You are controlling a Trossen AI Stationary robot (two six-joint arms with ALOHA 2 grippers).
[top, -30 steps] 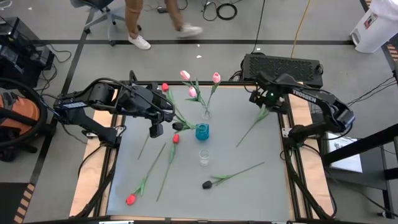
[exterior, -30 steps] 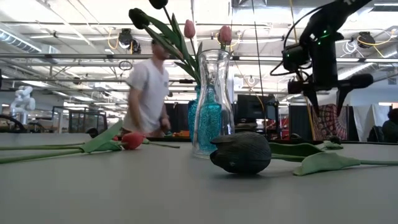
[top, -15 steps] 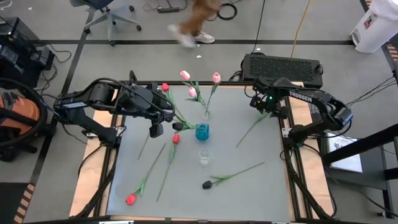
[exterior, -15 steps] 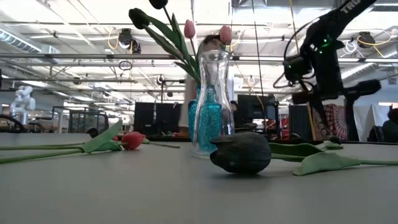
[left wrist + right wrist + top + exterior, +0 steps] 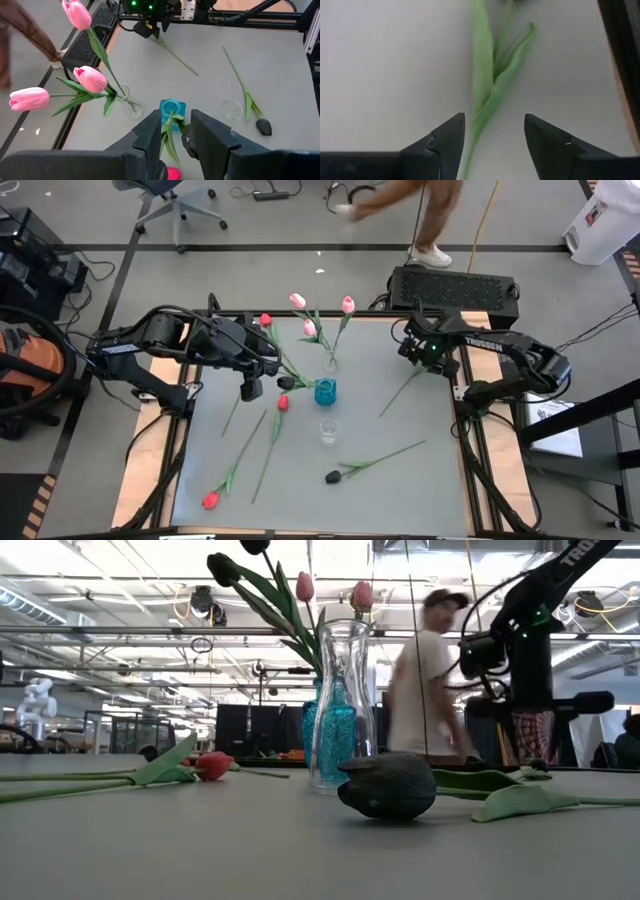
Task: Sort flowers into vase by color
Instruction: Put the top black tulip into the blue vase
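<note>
Progress: we saw pink tulips (image 5: 346,305) in the clear vase (image 5: 330,363) | loose flowers (image 5: 375,460) lay near it | left gripper (image 5: 175,135) clasped a stem | right gripper (image 5: 492,131) lowered above a stem (image 5: 487,95).

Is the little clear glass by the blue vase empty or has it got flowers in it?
Empty. In the high view the small clear glass shows only its bare rim and the table beneath, while the blue vase beside it holds stems.
</note>
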